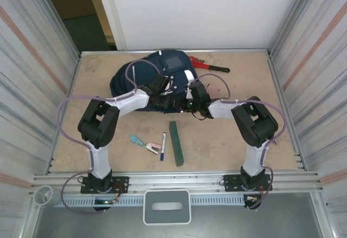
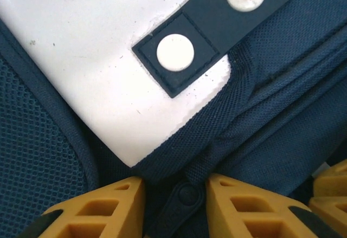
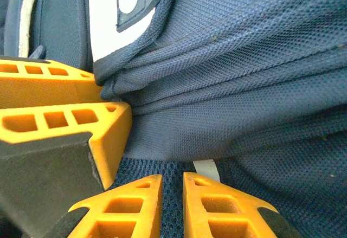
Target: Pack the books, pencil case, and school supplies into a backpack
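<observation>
The navy backpack (image 1: 157,71) lies at the back centre of the table, and both grippers are down on its near side. In the left wrist view my left gripper (image 2: 174,188) is open, its yellow fingers (image 2: 108,205) standing on either side of a dark zipper pull (image 2: 183,199) below a white patch (image 2: 92,59). My right gripper (image 3: 172,181) is shut on a fold of the backpack's blue mesh (image 3: 173,194). On the bare table in front lie a slim dark green book (image 1: 176,143), a white marker with a blue cap (image 1: 163,145) and a teal-and-pink stapler-like item (image 1: 143,142). The pencil case is out of view.
A red-handled tool (image 1: 209,64) lies just right of the backpack near the back wall. Metal walls close in the table on the left and right. My left gripper's fingers (image 3: 59,121) sit close beside the right gripper's.
</observation>
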Controlling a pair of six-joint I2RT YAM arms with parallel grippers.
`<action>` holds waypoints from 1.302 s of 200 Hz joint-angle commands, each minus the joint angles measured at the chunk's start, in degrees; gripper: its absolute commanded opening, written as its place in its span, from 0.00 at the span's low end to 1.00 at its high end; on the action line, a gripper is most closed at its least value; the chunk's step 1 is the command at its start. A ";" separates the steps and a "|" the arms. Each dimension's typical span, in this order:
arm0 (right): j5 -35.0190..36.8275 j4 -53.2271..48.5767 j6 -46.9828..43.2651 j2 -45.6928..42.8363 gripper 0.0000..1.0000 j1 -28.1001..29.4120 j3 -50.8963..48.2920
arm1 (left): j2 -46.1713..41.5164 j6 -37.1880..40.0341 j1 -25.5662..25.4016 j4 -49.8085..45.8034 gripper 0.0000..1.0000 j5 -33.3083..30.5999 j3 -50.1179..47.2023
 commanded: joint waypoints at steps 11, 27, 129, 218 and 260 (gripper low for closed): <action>0.67 -4.83 -0.36 -1.59 0.16 0.38 -2.15 | 3.03 2.85 0.78 -4.50 0.26 -3.10 2.49; 0.69 -4.91 -0.44 -1.50 0.16 0.28 -2.35 | 3.20 3.69 0.87 -4.95 0.25 -3.19 2.93; 0.40 -4.30 -0.41 -0.80 0.16 -0.37 -2.63 | -3.21 5.54 1.04 -3.23 0.05 1.14 0.39; 0.33 -3.88 -0.36 -0.78 0.17 -0.66 -2.99 | -9.94 2.63 2.01 4.84 0.05 8.40 -7.24; 0.08 -3.60 -0.10 -0.46 0.17 -0.76 -2.98 | -7.39 2.98 1.79 3.19 0.26 7.68 -5.95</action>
